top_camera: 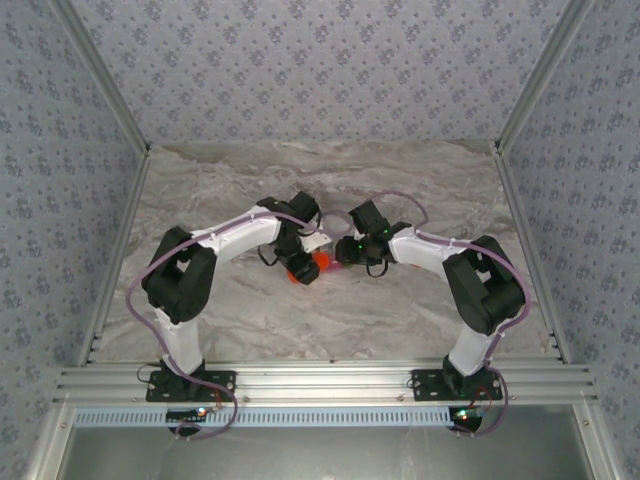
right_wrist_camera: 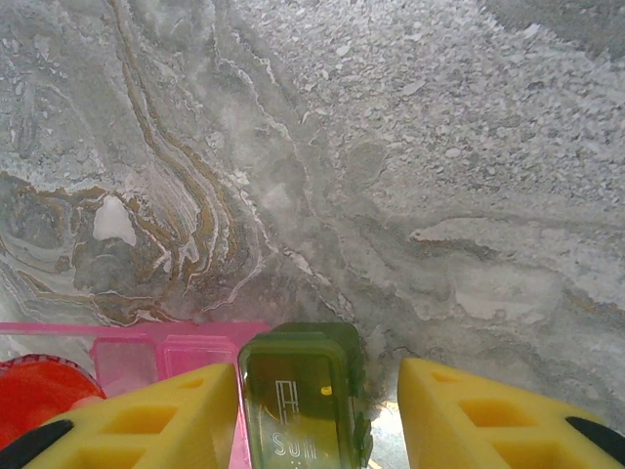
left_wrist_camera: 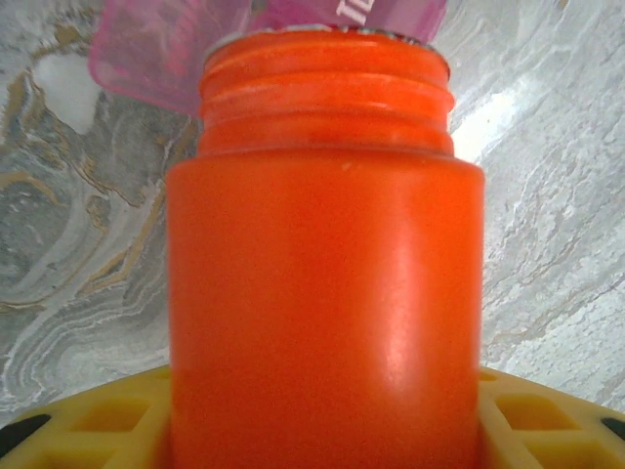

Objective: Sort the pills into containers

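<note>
1. Right wrist view: the containers sit mid-table on the marble table. The olive-green compartment lies between the fingers, and the pink compartment is joined on its left.
2. The right gripper stands narrow around the green one, with a gap on one side. I cannot tell whether it pinches.
3. The left gripper is clamped on the uncapped orange bottle, whose mouth is just beside the pink plastic.
4. The step in hand is likely bringing the bottle up to pour. Next comes a slow tip over one compartment while the containers are steadied.
</note>
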